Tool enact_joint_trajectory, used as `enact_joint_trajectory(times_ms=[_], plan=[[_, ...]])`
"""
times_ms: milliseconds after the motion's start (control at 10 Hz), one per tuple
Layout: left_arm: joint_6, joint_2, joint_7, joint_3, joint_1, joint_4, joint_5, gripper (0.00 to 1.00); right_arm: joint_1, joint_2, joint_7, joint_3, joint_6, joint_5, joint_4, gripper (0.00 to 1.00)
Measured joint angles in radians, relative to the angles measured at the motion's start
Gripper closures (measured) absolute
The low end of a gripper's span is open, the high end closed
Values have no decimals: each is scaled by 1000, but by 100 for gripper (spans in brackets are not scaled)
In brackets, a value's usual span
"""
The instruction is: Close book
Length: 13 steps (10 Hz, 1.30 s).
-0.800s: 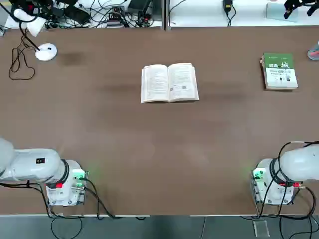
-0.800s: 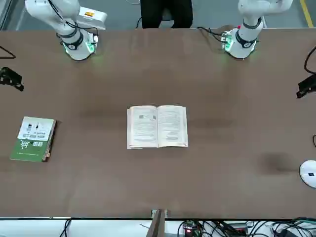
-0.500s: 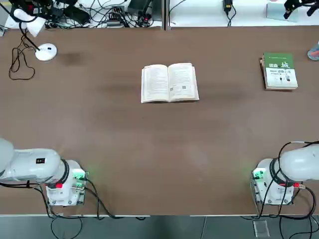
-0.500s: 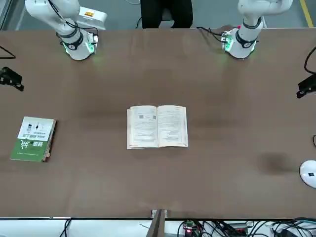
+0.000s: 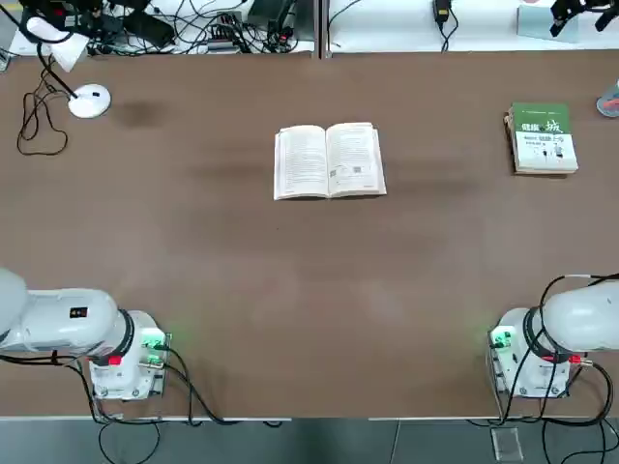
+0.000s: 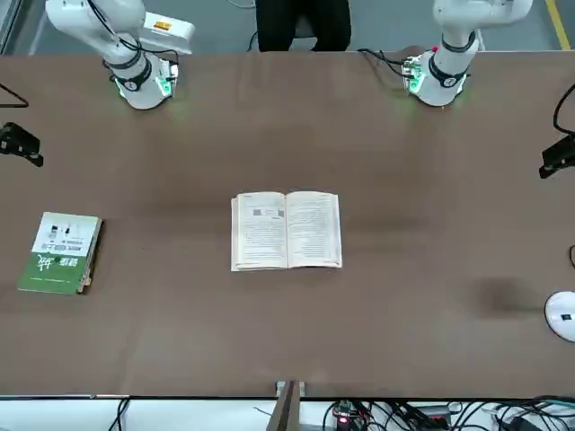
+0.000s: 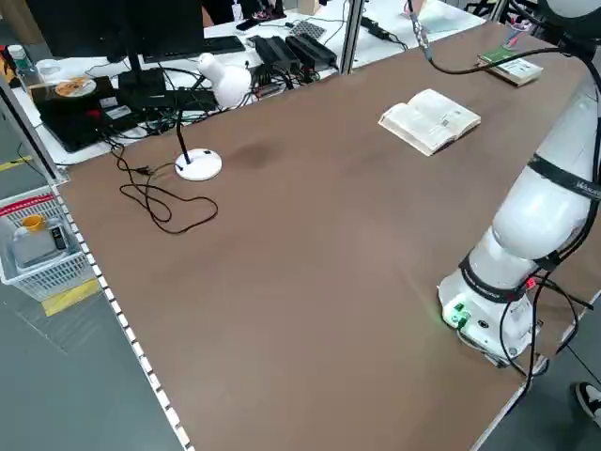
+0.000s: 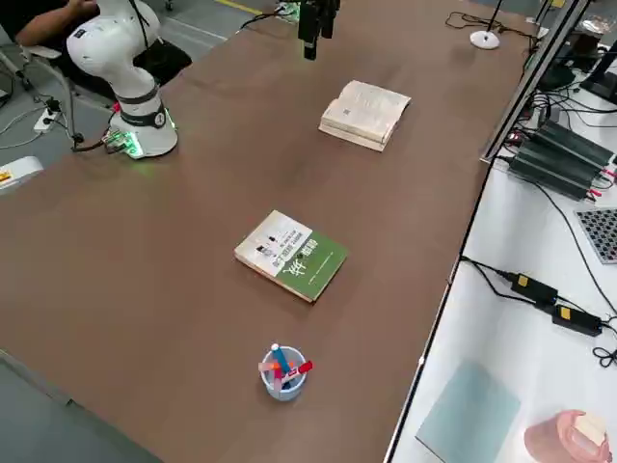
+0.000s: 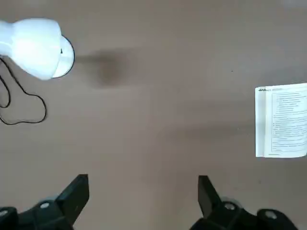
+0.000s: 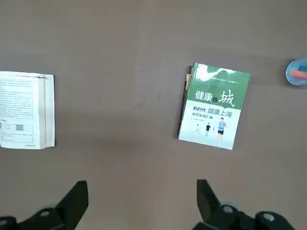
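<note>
Book (image 5: 330,161) pages lay spread open, upper centre of the top view. Left gripper (image 9: 144,199) and right gripper (image 10: 143,201), low in their wrist views, stood wide and empty. Closing seemed unstarted; next, one needed to reach a cover's outer edge.

Lying shut on the counter (image 5: 319,290), a green-and-white covered book (image 5: 544,139). Standing near it, a cup of markers (image 8: 284,374). At the counter's opposite side, a white lamp (image 7: 200,165) with a dark cord (image 7: 174,209) looped beside its base. Beyond the counter's far edge, tangled cables (image 5: 208,31) and a keyboard (image 7: 223,45).
</note>
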Motion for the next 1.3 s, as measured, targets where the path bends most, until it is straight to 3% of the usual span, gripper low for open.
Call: enact_joint_trajectory(times_ms=[400, 900, 1100, 1300], plan=[[4, 15, -7, -62, -17, -2, -11, 0, 0, 19, 1, 0, 39, 42, -20, 0], [98, 112, -16, -161, -47, -5, -29, 0, -1, 143, 1, 2, 156, 151, -36, 0], [146, 164, -17, -173, -93, -7, -29, 0, 0, 206, 0, 4, 205, 226, -39, 4], [186, 210, -18, -175, -145, -7, -29, 0, 0, 272, 0, 7, 250, 316, -41, 23]])
